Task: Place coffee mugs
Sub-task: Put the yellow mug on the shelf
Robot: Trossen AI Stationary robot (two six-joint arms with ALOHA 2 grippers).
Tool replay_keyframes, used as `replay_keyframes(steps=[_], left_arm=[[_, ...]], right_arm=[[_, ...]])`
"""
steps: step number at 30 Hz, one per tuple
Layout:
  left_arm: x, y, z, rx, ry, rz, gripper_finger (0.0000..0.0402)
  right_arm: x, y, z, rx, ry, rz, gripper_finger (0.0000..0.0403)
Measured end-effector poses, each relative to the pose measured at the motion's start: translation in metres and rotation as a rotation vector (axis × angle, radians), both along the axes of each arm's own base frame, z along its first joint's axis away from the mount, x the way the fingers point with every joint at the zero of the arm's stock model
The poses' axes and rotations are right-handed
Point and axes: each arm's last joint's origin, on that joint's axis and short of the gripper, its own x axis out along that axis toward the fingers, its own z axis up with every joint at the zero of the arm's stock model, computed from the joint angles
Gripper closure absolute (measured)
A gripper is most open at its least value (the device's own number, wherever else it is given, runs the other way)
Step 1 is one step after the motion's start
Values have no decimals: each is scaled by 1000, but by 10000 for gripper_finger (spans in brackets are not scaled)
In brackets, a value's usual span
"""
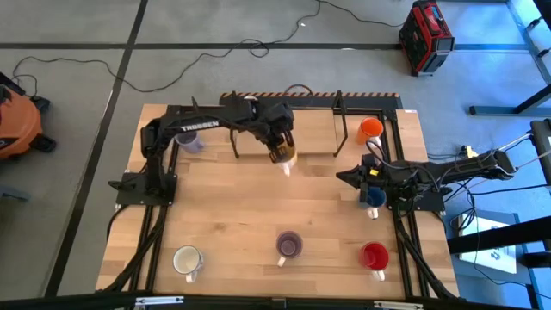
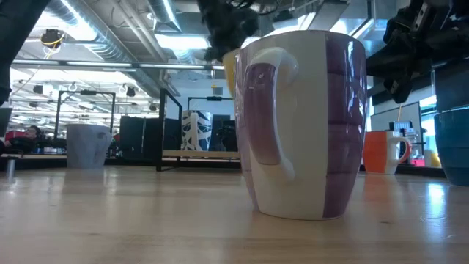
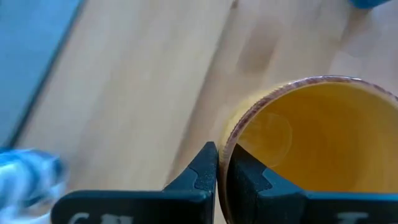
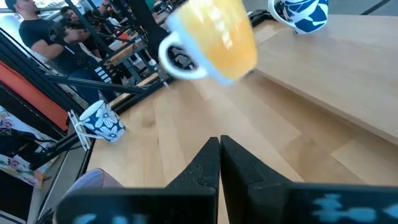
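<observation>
- Gripping the yellow-orange mug [image 3: 311, 143] by its rim, left gripper [image 1: 282, 148] fingers [image 3: 202, 171] pinched nearly shut, one inside the wall and one outside; a rim hold probably chosen because it leaves the base free for setting down.
- Hanging at the far middle of the table [image 1: 258, 202], seemingly clear of the wood, mug tilted in the right wrist view, so likely mid-carry.
- Waiting at the right edge near the blue mug [image 1: 375, 196], right gripper [image 1: 343, 176] fingers pressed together on nothing.
- Standing along the near edge: white mug [image 1: 187, 259], purple mug [image 1: 288, 244], red mug [image 1: 374, 256], spaced like a row.
- Sitting at the far corners: orange mug [image 1: 370, 130] and grey-lavender mug [image 1: 190, 141].
</observation>
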Motion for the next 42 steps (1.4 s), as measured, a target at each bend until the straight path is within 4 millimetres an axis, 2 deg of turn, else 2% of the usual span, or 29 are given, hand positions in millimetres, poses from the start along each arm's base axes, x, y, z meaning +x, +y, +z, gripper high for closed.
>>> replay_keyframes(steps=[4,8,13,21,26,32,35,42], left_arm=[[-19,12,2,42,167,-14,387],[-30,26,-11,16,268,5,387],[-40,38,-16,39,291,8,387],[-45,61,-37,52,307,5,387],[-48,63,-51,53,349,-41,387],[-60,59,-36,106,233,-31,387],[-70,62,-39,99,213,-23,387],[-75,70,-44,105,206,-7,387]], right_arm=[[-1,0,-2,-3,26,1,400],[-1,0,-4,-5,40,3,400],[-1,0,-4,-5,42,2,400],[-1,0,-5,-7,48,2,400],[-2,0,-6,-8,66,8,400],[-2,0,-7,-10,77,7,400],[-2,0,-7,-10,78,8,400],[-2,0,-8,-13,82,1,400]])
